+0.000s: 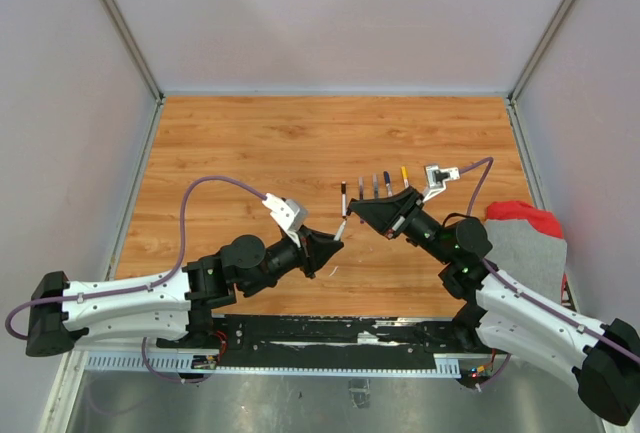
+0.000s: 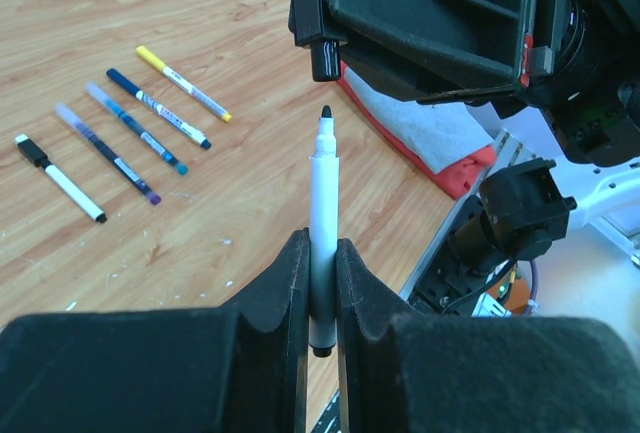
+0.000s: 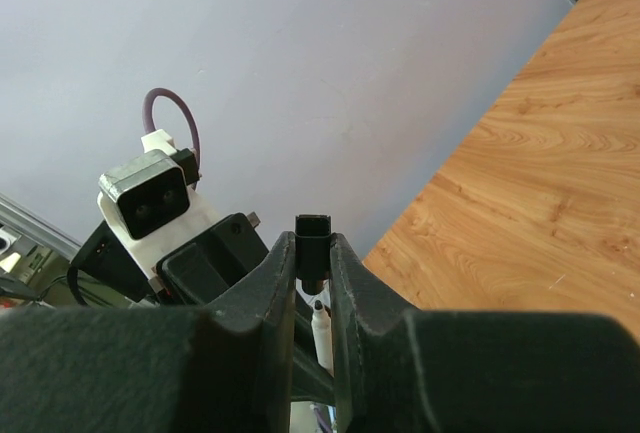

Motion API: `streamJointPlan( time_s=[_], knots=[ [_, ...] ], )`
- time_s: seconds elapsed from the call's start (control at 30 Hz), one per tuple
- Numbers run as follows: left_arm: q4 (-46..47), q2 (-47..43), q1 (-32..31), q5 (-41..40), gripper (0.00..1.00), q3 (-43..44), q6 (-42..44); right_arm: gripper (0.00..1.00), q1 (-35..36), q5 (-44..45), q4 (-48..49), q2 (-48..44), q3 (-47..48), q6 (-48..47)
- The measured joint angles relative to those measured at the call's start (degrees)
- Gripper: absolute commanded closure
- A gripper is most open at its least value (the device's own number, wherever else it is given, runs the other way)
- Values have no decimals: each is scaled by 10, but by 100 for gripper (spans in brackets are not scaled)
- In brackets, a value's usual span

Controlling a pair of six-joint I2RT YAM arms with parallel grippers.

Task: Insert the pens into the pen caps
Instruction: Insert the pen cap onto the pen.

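Top external view: over the wood-grain table [image 1: 250, 153], the left gripper [image 1: 336, 239] extends from the left, its jaws clamped on the lower barrel of a thin white plastic stick pen with a black tip [image 1: 342, 225]. It holds the pen clear of the table with the tip pointing out past the fingers, which leaves the writing end bare for capping. Beyond the meeting point, five more slim pens [image 1: 375, 186] lie side by side in a row on the wood, out of the way of the work. It is hard to tell from these views which of them are already capped. To the right, the right gripper [image 1: 358, 211] extends from the opposite side, jaws pinched on a short black tube-shaped plastic cap [image 3: 313, 228] whose mouth is turned toward the pen. The left wrist view shows tip and cap near each other but apart and close to in line, so the insertion appears not yet made. The closing move likely calls for fine alignment, since a small offset could jam the tip against the rim. At far right, a red and grey cloth [image 1: 525, 233] lies by the table's edge.
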Motion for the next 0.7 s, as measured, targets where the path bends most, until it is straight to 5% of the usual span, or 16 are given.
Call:
streamJointPlan(
  time_s=[0.7],
  knots=[
    [1,-5,0,-6,99,-6,0,100,12,3,-12,4,0,-2]
  ],
)
